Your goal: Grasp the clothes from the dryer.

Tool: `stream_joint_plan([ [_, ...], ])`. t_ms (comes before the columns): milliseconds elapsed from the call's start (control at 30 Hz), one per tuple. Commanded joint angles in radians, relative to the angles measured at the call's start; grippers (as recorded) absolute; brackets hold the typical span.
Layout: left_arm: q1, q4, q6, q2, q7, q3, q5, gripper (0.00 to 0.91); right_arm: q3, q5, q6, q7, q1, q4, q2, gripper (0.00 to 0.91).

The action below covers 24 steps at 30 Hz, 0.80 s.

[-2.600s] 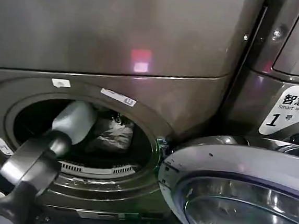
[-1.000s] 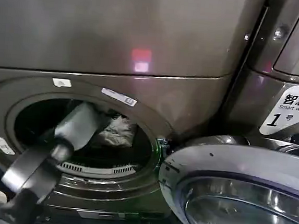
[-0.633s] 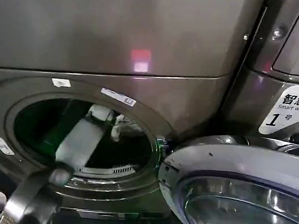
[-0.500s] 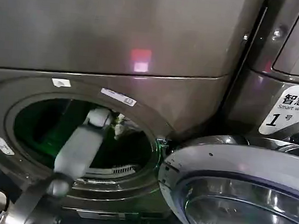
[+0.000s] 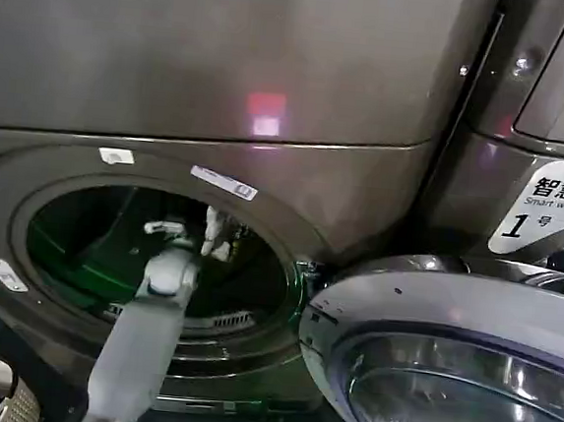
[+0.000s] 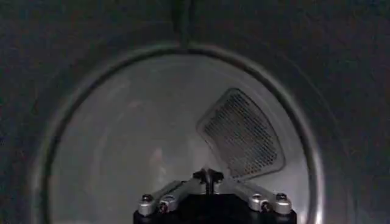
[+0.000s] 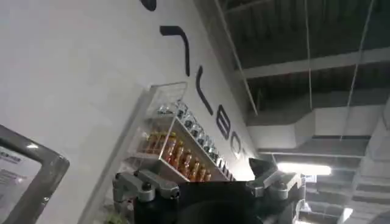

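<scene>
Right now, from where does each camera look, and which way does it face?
Head view: on the robot's head, facing forward and down at the dryer and its open door; the left arm reaches into the porthole.
Left wrist view: inside the drum, facing its back wall and a perforated panel; the left gripper shows.
Right wrist view: facing upward at a white wall, a shelf and the ceiling; the right gripper shows.
Shared: head and left wrist views both show the drum and the left gripper.

Laundry shop or showroom: bronze-grey front-loading dryer (image 5: 225,68) at left, numbered "Smart wash" machine (image 5: 549,210) at right; shelf of bottled drinks (image 7: 180,155), exposed industrial ceiling (image 7: 304,61).
</scene>
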Motion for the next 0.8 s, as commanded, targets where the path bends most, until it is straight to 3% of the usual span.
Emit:
stream_joint_plan([
  [33, 0.126, -0.119, -0.072, -0.005, -0.056, -0.035, 0.07, 0.0, 0.01, 0.018, 0.02, 0.007, -0.006, -0.003, 0.001, 0.907],
  [800, 0.085, -0.111, -0.026, 0.008, -0.032, -0.018, 0.071, 0.0, 0.031, 0.026, 0.011, -0.012, -0.021, 0.018, -0.004, 0.907],
])
